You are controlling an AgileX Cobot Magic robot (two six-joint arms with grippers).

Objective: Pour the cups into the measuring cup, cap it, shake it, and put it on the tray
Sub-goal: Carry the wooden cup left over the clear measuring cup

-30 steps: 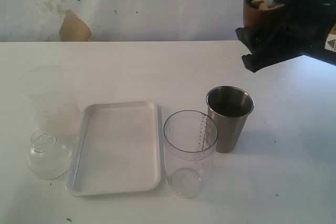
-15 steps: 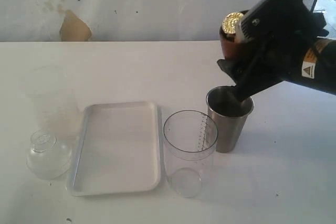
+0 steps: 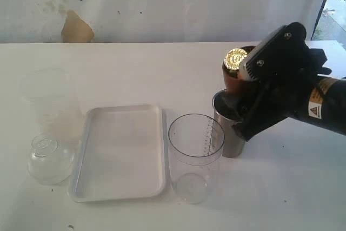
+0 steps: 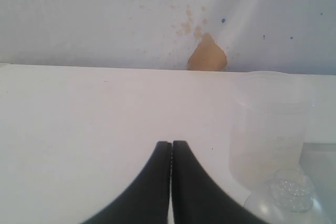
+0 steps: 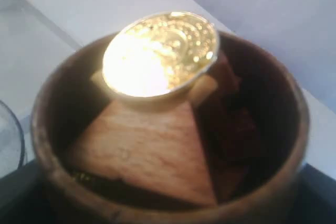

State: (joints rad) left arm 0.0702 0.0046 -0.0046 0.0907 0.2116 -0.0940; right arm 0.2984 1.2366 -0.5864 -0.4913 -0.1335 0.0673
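White tray (image 3: 119,152) flat on the table, measuring cup (image 3: 195,155) just beside its right edge, steel tumbler (image 3: 233,133) next over. Right gripper (image 3: 248,93) grasps the wooden cup (image 3: 233,79) right over the tumbler's mouth, gold disc (image 3: 235,58) inside. Left gripper (image 4: 171,153) clenched, jaws pressed together.

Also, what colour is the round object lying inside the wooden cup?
Shiny gold. The round object in the wooden cup shows best in the right wrist view.

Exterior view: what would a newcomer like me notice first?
A black claw on the right grips a wooden cup close by the rim of a steel cup. A shiny gold piece gleams inside the wooden cup. Left of them stand a clear cup and a white tray.
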